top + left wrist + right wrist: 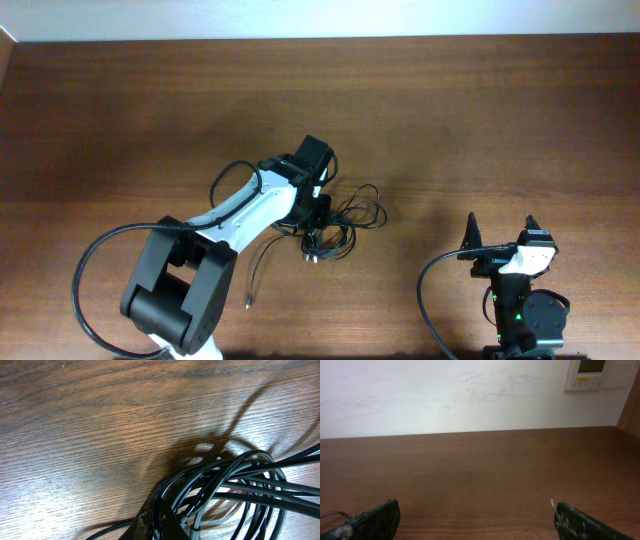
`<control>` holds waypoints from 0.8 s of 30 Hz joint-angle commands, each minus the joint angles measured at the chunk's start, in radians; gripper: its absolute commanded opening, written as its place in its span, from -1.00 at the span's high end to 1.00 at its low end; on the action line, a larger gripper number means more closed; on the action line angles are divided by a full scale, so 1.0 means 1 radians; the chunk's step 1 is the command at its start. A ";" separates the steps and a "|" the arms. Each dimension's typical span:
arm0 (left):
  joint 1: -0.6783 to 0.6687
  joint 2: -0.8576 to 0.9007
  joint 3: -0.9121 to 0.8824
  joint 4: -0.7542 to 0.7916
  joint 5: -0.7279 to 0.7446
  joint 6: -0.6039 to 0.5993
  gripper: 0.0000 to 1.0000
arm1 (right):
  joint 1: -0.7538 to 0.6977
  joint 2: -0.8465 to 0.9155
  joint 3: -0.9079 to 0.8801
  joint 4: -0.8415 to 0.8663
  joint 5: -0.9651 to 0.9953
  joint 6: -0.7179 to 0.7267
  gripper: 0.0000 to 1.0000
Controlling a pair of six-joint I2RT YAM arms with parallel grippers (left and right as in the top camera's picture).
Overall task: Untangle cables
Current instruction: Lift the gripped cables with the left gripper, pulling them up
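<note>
Cables: a loose tangle of thin black cables (347, 222) lies on the wooden tabletop (150, 120) just right of the overhead frame's centre, with loops fanning out to the right.
Stray strand: one thin strand (256, 268) runs away from the tangle toward the lower left of the overhead frame and ends in a small pale tip on the wood.
Left arm: the white and black left arm (235, 215) reaches from the lower left up to the tangle's left edge.
Left pincer: the left pincer (318, 222) is together, clamped on strands of the cables at the left side of the bundle.
Left wrist view: several strands of the cables (235, 485) bunch into the dark tip of the left pincer (162, 527) at the lower edge and spread toward the right, throwing a shadow on the wood grain.
Right pincer: the right pincer (502, 228) sits in the lower right of the overhead frame, well apart from the tangle, fingers spread wide with nothing between them.
Right wrist view: its two dark fingers (375, 520) show at the lower corners around the right pincer (477, 520), over bare wood, with a pale wall (445, 395) behind and a control panel (600, 372) at the upper right.
</note>
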 commanded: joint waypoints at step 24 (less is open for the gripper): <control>-0.002 0.011 -0.009 0.020 -0.003 -0.003 0.85 | 0.006 -0.003 -0.005 -0.006 0.005 0.008 -0.97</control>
